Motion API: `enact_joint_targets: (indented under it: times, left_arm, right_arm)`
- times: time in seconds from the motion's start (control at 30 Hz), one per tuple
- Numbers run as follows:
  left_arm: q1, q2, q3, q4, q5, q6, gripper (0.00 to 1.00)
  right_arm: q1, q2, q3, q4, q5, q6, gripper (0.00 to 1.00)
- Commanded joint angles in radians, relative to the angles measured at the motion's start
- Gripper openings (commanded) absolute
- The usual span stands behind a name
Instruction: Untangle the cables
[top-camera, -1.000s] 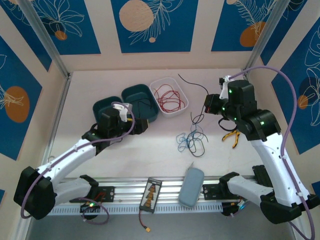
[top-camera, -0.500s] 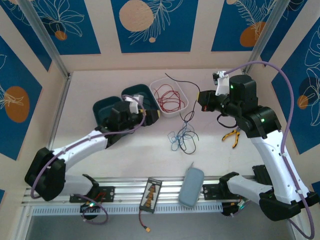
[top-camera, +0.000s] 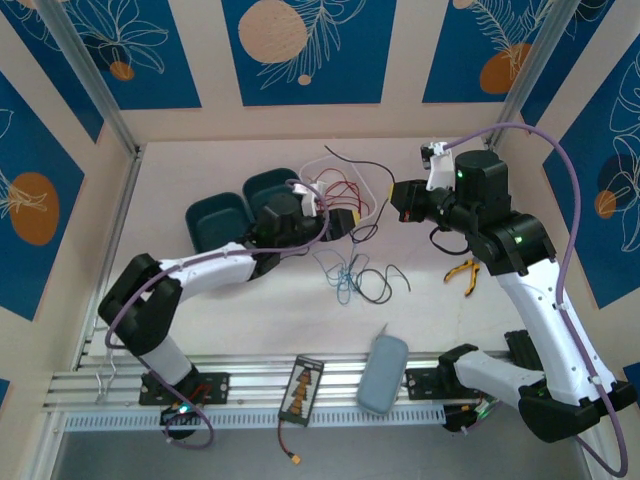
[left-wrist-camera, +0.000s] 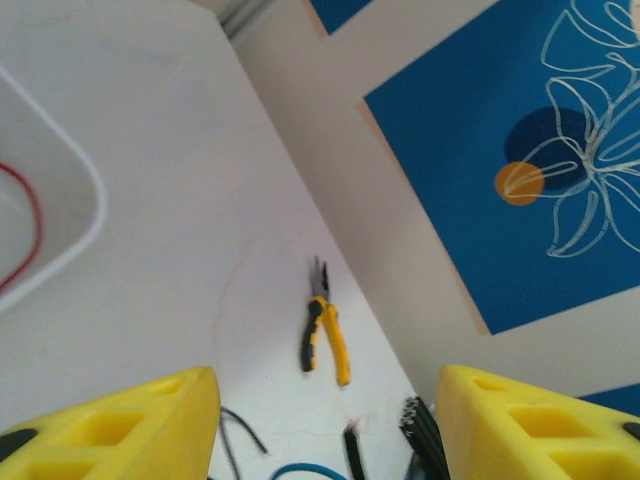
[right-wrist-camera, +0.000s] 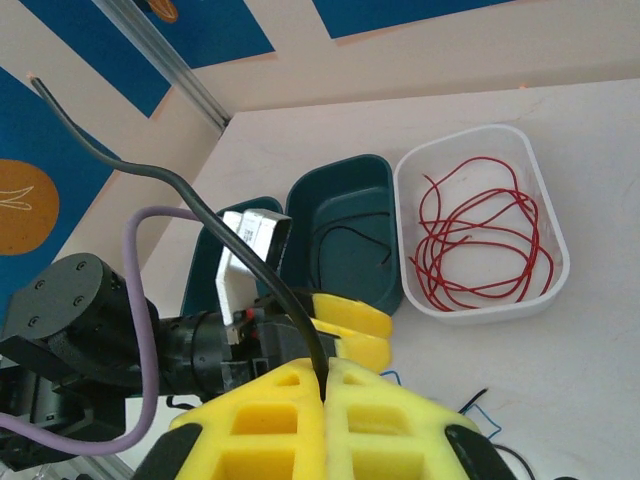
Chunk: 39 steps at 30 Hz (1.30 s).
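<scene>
Black wire pinched in R claw; L claw spread, near cables.

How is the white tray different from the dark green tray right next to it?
The white tray is white, and the teal tray beside it is dark blue-green. The white tray holds a loose pile of red wires, while the teal tray holds what looks like just one thin black wire. Both are open trays with rounded corners, sitting side by side.
</scene>
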Motion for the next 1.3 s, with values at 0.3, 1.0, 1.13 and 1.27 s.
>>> enact_joint_targets:
  times: [0.3,1.0,1.13,1.27]
  left_arm:
    - [-0.013,0.038,0.030,0.085,0.068,-0.069,0.34]
    - [-0.001,-0.054,-0.008,-0.095,-0.042,0.018,0.43]
    - [-0.002,-0.023,0.002,-0.076,0.006,-0.028,0.49]
    - [-0.003,0.015,0.009,-0.049,0.051,-0.077,0.49]
  right_arm:
    - [0.000,-0.019,-0.035,0.018,0.013,-0.010,0.00]
    - [-0.060,-0.116,-0.160,0.003,0.046,0.035,0.00]
    - [-0.060,-0.104,-0.164,0.017,0.036,0.033,0.00]
    - [-0.061,-0.097,-0.167,0.031,0.027,0.033,0.00]
